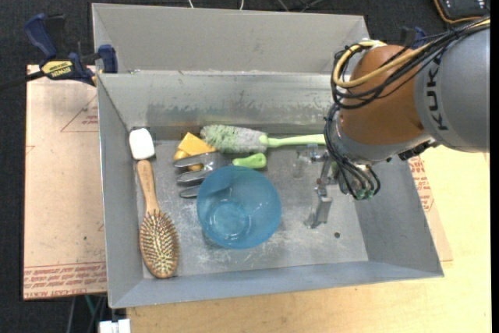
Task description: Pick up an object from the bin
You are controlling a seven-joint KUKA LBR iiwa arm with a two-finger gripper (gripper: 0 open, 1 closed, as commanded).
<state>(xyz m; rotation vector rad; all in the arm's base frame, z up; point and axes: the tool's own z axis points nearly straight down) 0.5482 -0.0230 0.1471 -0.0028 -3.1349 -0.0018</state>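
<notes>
In the right half of the bin (234, 101), the gripper (315, 221) hangs tip-down over a bare, scuffed patch of grey floor, nearer the right wall than the left. The tip sits low over the floor; contact cannot be told. Jaws: wide or narrow cannot be told from this angle, since the tip reads as one slim metal shape. The arm (460, 90) enters over the right rim. Its orange wrist cover (374, 117), with looped yellow cables, sits above the back right corner.

Nearest thing: blue bowl (238, 208), round, translucent, open side up, at the middle of the floor. It lies left of the gripper and apart from it.

Bottle brush (234, 139), with a green handle and pale bristle head, lies along the back wall. The handle end runs toward the wrist cover, behind the gripper. A short green piece (249, 161) lies between brush and bowl, at the bowl's back rim.

Further left, a yellow wedge (191, 145) lies by the brush head. A silver metal piece (193, 171) lies just in front of it, against the bowl's back left edge; its kind is unclear.

Along the left wall lies a wooden hairbrush (156, 234), bristles up, head toward the front left corner, handle pointing back. A white block (141, 143) lies at the handle's end, touching it.
</notes>
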